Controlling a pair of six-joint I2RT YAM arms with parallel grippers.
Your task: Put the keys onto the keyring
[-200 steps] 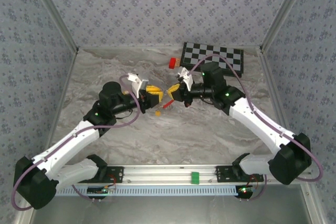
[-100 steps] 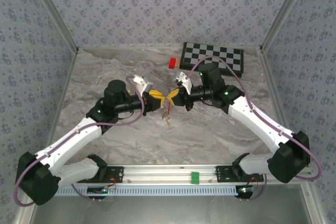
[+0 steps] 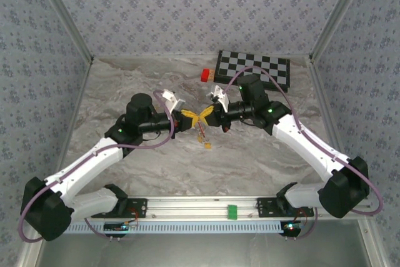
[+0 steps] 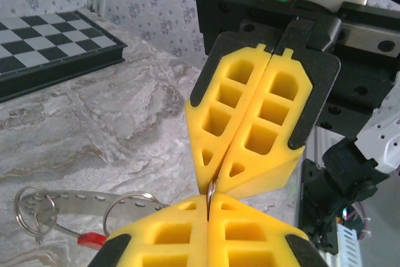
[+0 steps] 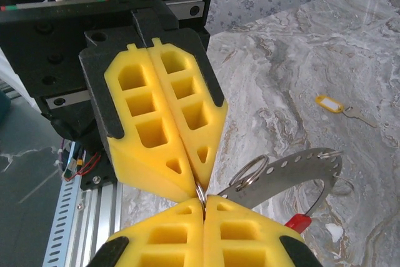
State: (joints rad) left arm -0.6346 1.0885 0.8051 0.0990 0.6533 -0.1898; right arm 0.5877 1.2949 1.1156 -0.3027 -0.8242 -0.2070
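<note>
My left gripper (image 3: 192,117) and right gripper (image 3: 205,115) meet tip to tip above the middle of the table. Both are shut on the same small metal ring (image 4: 211,189), which shows edge-on between the yellow pads (image 5: 200,193). In the left wrist view my own gripper (image 4: 208,203) is at the bottom and the right gripper (image 4: 215,182) faces it from above. The keyring (image 5: 299,222), a thin grey loop with a red section, hangs beside a perforated metal strip (image 5: 294,170) carrying another split ring (image 5: 253,170). One yellow-headed key (image 5: 329,102) lies on the marble.
A checkerboard (image 3: 253,68) lies at the back right with a red block (image 3: 205,75) by its left edge. Patterned walls close in the marble table (image 3: 125,85) on three sides. An aluminium rail (image 3: 206,207) runs along the near edge.
The left gripper has shut and moved right until its tips meet the right gripper's. The hanging keyring and strip have swung in under the meeting point.
</note>
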